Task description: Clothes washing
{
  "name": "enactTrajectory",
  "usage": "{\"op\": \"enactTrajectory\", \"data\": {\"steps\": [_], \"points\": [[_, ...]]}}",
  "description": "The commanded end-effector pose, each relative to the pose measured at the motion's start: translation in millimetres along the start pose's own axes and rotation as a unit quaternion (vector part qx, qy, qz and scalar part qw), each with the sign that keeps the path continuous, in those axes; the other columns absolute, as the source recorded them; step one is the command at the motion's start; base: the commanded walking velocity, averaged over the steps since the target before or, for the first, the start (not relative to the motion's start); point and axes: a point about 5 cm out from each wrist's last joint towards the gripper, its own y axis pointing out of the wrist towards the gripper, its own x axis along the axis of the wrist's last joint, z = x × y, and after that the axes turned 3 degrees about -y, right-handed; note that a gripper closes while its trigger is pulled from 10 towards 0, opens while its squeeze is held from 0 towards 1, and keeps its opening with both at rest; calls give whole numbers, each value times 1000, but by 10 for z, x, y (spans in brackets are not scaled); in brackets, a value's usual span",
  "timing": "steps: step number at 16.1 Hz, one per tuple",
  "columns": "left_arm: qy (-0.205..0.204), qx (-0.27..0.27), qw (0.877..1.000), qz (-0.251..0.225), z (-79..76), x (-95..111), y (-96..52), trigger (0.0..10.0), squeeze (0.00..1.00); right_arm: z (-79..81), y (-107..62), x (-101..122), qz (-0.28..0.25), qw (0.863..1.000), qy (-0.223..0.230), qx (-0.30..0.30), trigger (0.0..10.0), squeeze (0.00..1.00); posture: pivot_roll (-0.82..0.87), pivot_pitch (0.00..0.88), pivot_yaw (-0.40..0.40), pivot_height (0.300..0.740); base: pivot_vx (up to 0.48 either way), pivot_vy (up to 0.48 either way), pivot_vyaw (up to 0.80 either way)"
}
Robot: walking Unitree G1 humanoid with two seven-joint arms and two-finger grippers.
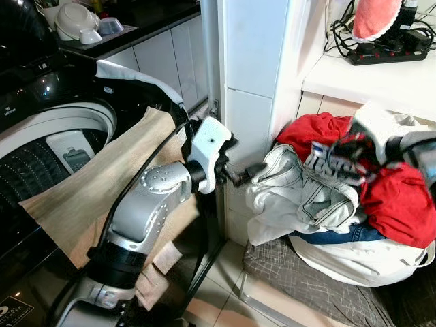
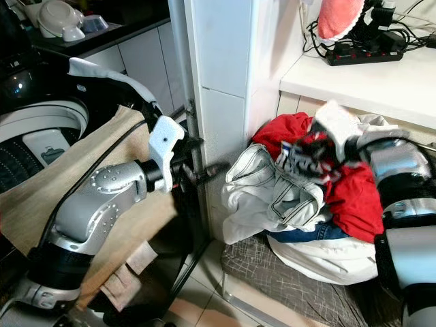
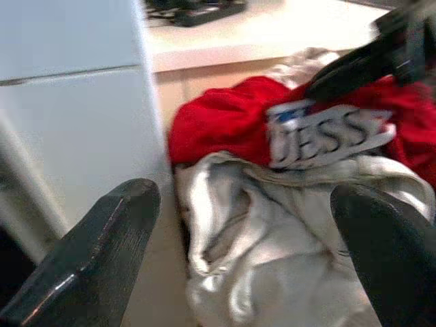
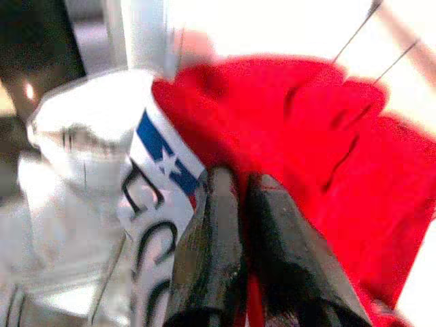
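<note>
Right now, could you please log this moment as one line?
left gripper: jaws open, facing white garment | right gripper: jaws shut on red garment | washer: lid open

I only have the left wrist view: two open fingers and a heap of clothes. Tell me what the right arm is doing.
Observer: The right gripper is on the red garment atop the heap, beside its printed white patch, with its fingers nearly together.
Operator: Say whether it has the cloth.
Observer: I cannot tell; the fingers rest on the red fabric, but no fold shows pinched between them.
Operator: Place my left gripper for me.
Observer: The left gripper reaches past the white pillar to the edge of the white garment.
Operator: Tell me what is behind the arm.
Observer: The open washing machine, with a beige cardboard sheet over its rim.
</note>
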Motion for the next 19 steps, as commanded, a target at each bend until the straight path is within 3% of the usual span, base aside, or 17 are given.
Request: {"op": "enactTrajectory", "data": {"steps": [1, 3, 4, 5, 6, 7, 9, 10, 11, 12, 13, 14, 15, 16, 17, 19], "points": [[5, 19, 1000, -18, 79, 94, -13, 10000, 0, -64, -109, 198, -55, 998, 19, -12, 0, 0, -66, 0, 65, 740, 0, 0, 0], [74, 67, 992, -80, 141, 221, 12, 10000, 0, -93, -285, 416, -131, 990, 51, -21, 0, 0, -72, 0, 67, 740, 0, 0, 0], [79, 76, 990, -84, 152, 234, 20, 10000, 0, -92, -322, 461, -146, 987, 58, -20, 0, 0, -72, 0, 67, 740, 0, 0, 0], [55, 77, 991, -99, 145, 333, 56, 10000, 0, -63, -484, 703, -227, 970, 91, -6, 0, 0, -76, 0, 69, 740, 0, 0, 0], [15, 46, 991, -124, 78, 450, 79, 10000, 1000, 2, -659, 936, -311, 943, 113, 23, 0, 0, -83, 0, 71, 740, 0, 0, 0], [-4, -8, 984, -176, -55, 630, 62, 10000, 1000, 84, -844, 1156, -399, 908, 113, 62, 0, 0, -92, 0, 79, 740, 0, 0, 0], [30, -31, 975, -218, -187, 811, 88, 10000, 1000, 164, -1002, 1291, -450, 879, 123, 101, 0, 0, -95, 0, 79, 740, 0, 0, 0], [33, -34, 974, -222, -203, 830, 95, 10000, 1000, 168, -997, 1278, -440, 885, 118, 98, 0, 0, -96, 0, 78, 740, 0, 0, 0], [40, -32, 975, -214, -209, 817, 114, 10000, 1000, 204, -906, 1145, -377, 920, 73, 74, 0, 0, -99, 0, 76, 740, 0, 0, 0], [41, -28, 977, -210, -203, 807, 122, 10000, 1000, 235, -868, 1071, -346, 934, 56, 65, 0, 0, -99, 0, 76, 740, 0, 0, 0], [49, -15, 990, -130, -112, 533, 120, 10000, 361, 73, -560, 613, -176, 981, 22, -83, 10000, 812, -101, 0, 78, 740, 0, 0, 0], [52, -12, 993, -103, -87, 452, 111, 10000, 361, 43, -516, 511, -141, 984, 12, -110, 10000, 812, -101, 0, 78, 740, 0, 0, 0], [63, -14, 995, -73, -62, 354, 96, 10000, 0, 44, -471, 424, -120, 987, 24, -108, 10000, 1000, -100, 0, 81, 740, 0, 0, 0], [63, -14, 995, -73, -62, 354, 96, 10000, 0, 44, -471, 424, -120, 987, 24, -108, 10000, 1000, -100, 0, 81, 740, 0, 0, 0], [73, -13, 996, -42, -9, 235, 67, 10000, 0, -9, -371, 291, -76, 990, 53, -106, 10000, 1000, -93, 0, 88, 740, 0, 0, 0], [68, -11, 997, -36, 35, 222, 49, 10000, 0, -81, -300, 233, -33, 993, 56, -98, 10000, 1000, -89, 0, 99, 740, 0, 0, 0]]}}
